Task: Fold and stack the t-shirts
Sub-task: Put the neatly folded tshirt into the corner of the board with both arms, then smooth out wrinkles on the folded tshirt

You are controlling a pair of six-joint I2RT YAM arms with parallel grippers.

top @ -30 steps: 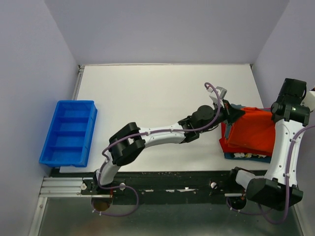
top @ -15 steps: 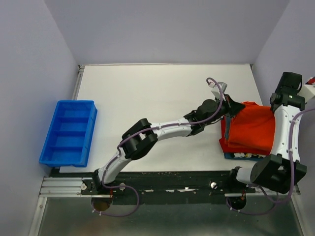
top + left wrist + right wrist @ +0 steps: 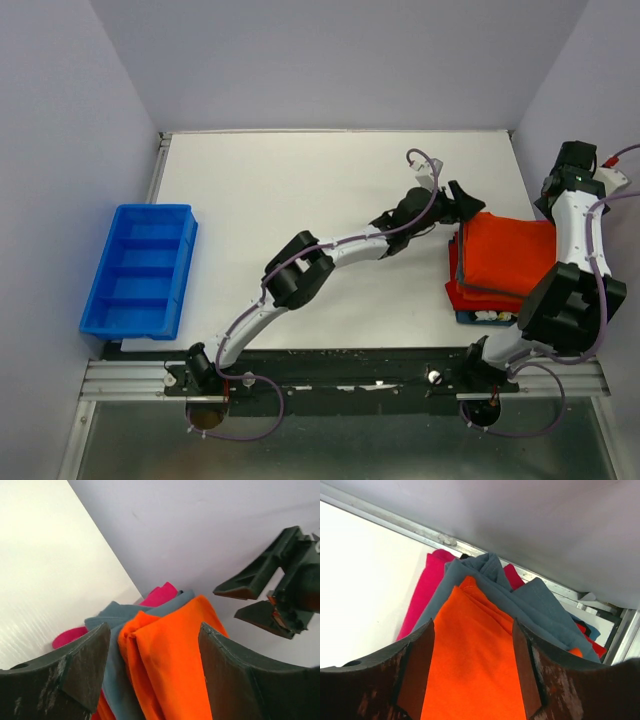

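The t-shirts lie folded in a stack at the table's right edge. The bright orange-red one (image 3: 505, 255) (image 3: 175, 655) (image 3: 470, 650) lies flat on top. Under it are a dark teal shirt (image 3: 117, 616) (image 3: 530, 600), a red-pink one (image 3: 160, 594) (image 3: 426, 596) and a blue edge (image 3: 490, 318). My left gripper (image 3: 463, 206) (image 3: 155, 662) hangs open over the orange shirt's far left corner. My right gripper (image 3: 552, 203) (image 3: 472, 670) is open over its far right side. The cloth lies loose between each pair of fingers. The right gripper (image 3: 260, 597) also shows across the stack in the left wrist view.
A blue plastic bin (image 3: 140, 270) with dividers sits off the table's left edge. The lilac side wall (image 3: 600, 90) rises close behind the stack and the right arm. A metal rail (image 3: 420, 530) runs along the table edge beside the shirts.
Both grippers have opened and let go of the orange shirt, which now lies flat on the stack. The left arm reached farther back; the right arm drew up toward the wall.
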